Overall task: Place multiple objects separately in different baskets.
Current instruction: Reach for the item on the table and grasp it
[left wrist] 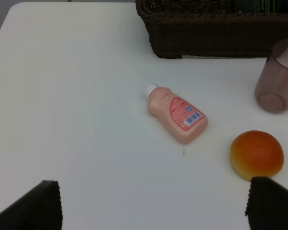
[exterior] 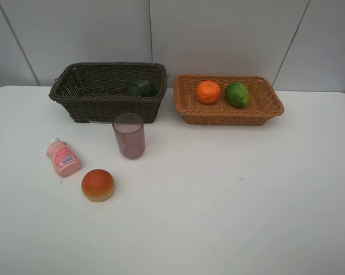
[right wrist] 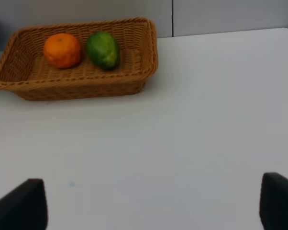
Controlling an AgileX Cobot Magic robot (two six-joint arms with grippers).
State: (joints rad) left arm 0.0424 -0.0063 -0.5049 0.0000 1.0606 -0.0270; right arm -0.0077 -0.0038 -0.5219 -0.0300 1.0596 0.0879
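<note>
Pink squat bottle (exterior: pixel 63 158), lying on side

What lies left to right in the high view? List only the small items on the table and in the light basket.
pink bottle → bun → purple cup → orange → green fruit

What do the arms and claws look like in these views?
Only fingertips show, and only in the wrist views. The left claw has two matte black, blocky fingers whose inner edges look ribbed. The right claw has the same black fingers. No cables, markings or arm links are visible. The high view shows no arms.
</note>
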